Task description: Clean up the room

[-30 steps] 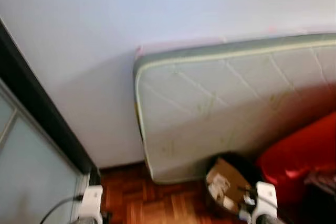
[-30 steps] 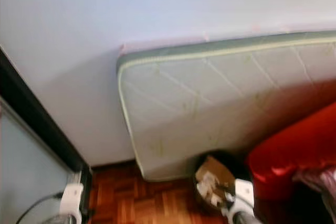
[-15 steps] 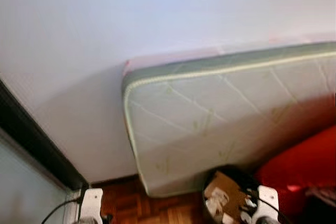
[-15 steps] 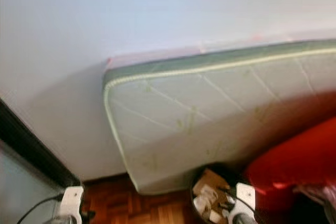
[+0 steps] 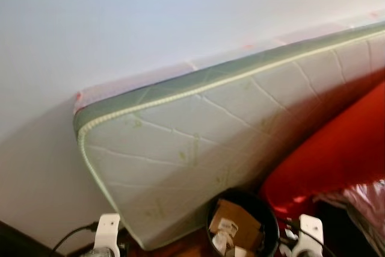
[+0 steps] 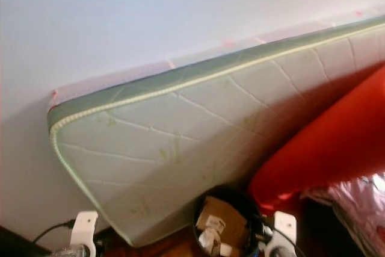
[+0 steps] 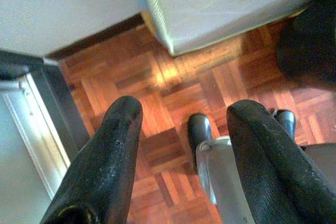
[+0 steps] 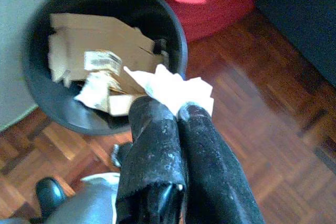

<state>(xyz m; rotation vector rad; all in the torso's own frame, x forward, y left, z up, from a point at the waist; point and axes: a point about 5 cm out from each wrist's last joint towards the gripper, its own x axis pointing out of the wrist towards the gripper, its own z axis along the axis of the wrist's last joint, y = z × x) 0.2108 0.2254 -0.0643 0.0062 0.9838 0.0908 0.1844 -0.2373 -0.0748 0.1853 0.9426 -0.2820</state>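
My left pincer (image 7: pixel 181 129) hangs idle over the parquet floor (image 7: pixel 173 82), its two black fingers (image 7: pixel 107 156) spread wide with nothing between them. Just beyond it on that floor are a dark door frame (image 7: pixel 63 103) and the lower corner of a pale quilted mattress (image 5: pixel 198 148), which stands on its long edge, tilted back against the white wall (image 5: pixel 150 16).

In front of the mattress, close to its lower edge, stands a round black waste bin (image 8: pixel 173 35) holding folded cardboard (image 8: pixel 94 35) and scraps of paper. My right pincer (image 8: pixel 176 111) is clamped tight on a crumpled white tissue (image 8: pixel 173 87), the fingers pressed together with the wad sticking out past their tips. The tissue sits right at the near rim of the bin, partly over its opening.

Farther right, a big red cushion (image 5: pixel 337 148) leans against the mattress just beside the bin, and a pinkish plastic-wrapped bundle (image 5: pixel 361 200) lies at the far right edge.
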